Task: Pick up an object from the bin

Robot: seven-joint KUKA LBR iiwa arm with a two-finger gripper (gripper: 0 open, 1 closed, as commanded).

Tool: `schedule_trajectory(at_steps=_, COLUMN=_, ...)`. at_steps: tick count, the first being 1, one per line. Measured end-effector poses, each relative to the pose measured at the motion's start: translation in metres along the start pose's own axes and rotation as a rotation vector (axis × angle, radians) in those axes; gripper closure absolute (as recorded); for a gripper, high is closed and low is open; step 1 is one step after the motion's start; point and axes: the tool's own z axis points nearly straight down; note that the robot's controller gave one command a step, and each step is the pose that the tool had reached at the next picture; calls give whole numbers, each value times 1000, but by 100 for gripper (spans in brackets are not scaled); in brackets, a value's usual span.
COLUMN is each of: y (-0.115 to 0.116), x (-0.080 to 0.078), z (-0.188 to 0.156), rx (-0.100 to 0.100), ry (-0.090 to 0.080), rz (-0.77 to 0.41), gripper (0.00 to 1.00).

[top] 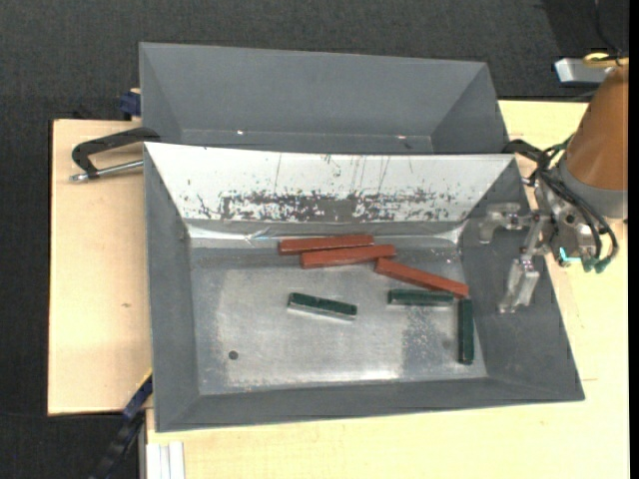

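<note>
My gripper (pixel 502 259) hangs over the bin's sloped right wall, open, with nothing between its fingers (pixel 515 289). Nearest to it, a dark green bar (pixel 465 330) lies lengthwise on the floor at the right, below and left of the gripper. A red-brown bar (pixel 421 278) lies slanted just left of the gripper, and a short dark green bar (pixel 419 297) lies under its lower edge.
Two more red-brown bars (pixel 324 244) (pixel 347 257) lie side by side against the back wall. Another dark green bar (pixel 321 306) rests mid-floor. A small dark speck (pixel 233 356) sits at the front left. The arm enters from the right.
</note>
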Motion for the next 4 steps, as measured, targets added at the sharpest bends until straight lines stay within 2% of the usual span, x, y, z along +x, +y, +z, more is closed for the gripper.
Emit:
schedule_trajectory(at_steps=1, y=1, x=-2, z=-4, rx=2, ry=-8, rz=-2, gripper=0)
schedule_trajectory(at_steps=2, y=-1, x=-6, z=40, rx=3, ry=-11, rz=-96, gripper=0)
schedule_trajectory(at_steps=3, y=12, x=-23, z=104, rx=4, ry=-11, rz=-320, gripper=0)
schedule_trajectory(at_steps=4, y=27, x=-51, z=123, rx=1, ry=-5, rz=-435, gripper=0)
